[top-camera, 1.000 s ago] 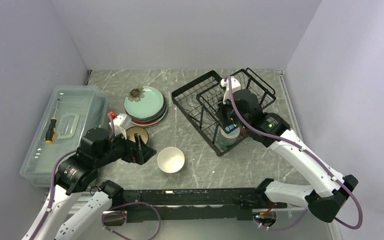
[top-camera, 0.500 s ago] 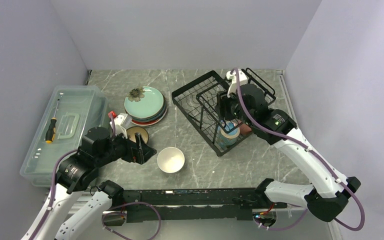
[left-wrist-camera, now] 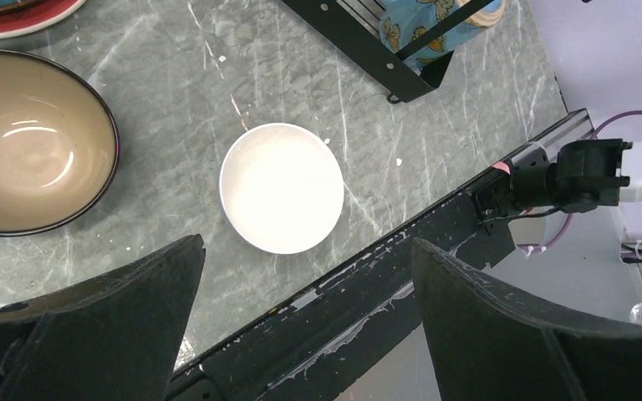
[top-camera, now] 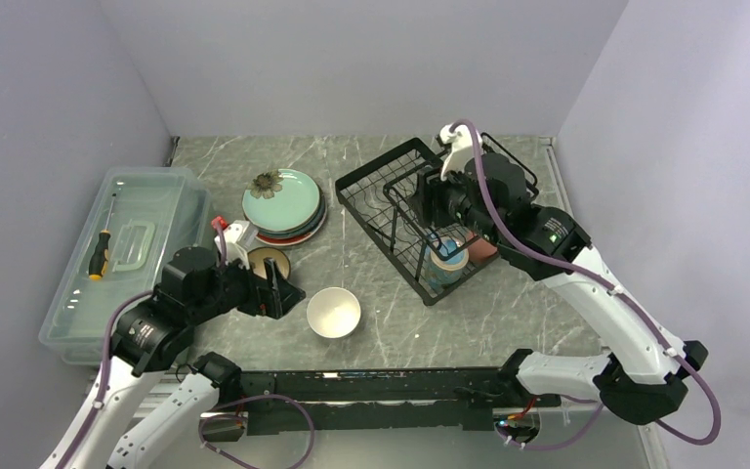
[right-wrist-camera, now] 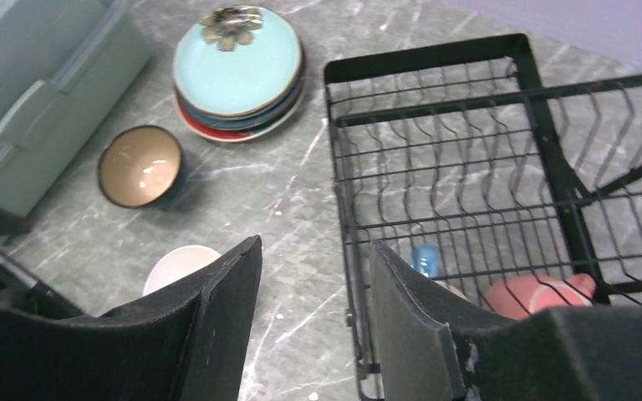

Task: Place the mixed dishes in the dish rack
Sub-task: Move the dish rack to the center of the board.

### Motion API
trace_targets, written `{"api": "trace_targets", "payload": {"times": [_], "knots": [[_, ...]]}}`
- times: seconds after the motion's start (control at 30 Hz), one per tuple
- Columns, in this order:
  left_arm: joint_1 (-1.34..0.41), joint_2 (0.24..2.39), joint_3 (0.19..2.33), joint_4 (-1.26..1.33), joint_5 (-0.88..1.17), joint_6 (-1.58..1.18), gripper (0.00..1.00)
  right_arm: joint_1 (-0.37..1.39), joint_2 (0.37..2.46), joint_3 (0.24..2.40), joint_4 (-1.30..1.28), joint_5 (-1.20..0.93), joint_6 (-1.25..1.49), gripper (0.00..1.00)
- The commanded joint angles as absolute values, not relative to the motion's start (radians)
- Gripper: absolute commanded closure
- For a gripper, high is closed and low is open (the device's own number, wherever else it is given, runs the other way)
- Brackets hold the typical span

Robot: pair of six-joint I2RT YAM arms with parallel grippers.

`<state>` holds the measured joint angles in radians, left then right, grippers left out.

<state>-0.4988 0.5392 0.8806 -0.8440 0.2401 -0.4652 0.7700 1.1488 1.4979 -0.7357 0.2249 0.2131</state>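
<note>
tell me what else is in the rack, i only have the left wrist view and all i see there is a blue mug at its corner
Observer: A pink mug sits beside the blue mug in the dish rack.
Operator: is the right gripper holding anything
Observer: No, the right gripper is open and empty, above the rack.
Operator: any plates outside the rack
Observer: Yes, a stack topped by a mint-green flower plate sits to the rack's left.
</note>
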Motion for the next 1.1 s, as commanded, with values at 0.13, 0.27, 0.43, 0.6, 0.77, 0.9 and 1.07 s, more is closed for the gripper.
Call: {"api": "trace_targets", "payload": {"times": [0.13,0.27,0.43,0.6,0.77,0.9,1.07], "knots": [[-0.495,0.597,0.916,-0.851,0.242,-0.497,0.00,0.912,1.176,1.580,-0.767,0.258,0.242,0.46],[-0.495,0.624,0.923,-0.866,0.237,-0.536,0.01,0.967,1.194,1.568,-0.781,0.279,0.251,0.45],[-0.495,0.661,0.920,-0.902,0.220,-0.584,0.01,1.036,1.205,1.503,-0.772,0.318,0.284,0.44],[-0.495,0.681,0.909,-0.917,0.206,-0.612,0.01,1.081,1.204,1.419,-0.764,0.372,0.335,0.43],[-0.495,0.685,0.910,-0.919,0.201,-0.609,0.01,1.124,1.201,1.336,-0.792,0.431,0.415,0.43],[-0.495,0.682,0.901,-0.913,0.205,-0.603,0.01,1.145,1.184,1.273,-0.818,0.458,0.486,0.42],[-0.495,0.674,0.897,-0.907,0.210,-0.600,0.00,1.158,1.163,1.190,-0.833,0.490,0.561,0.42]]}}
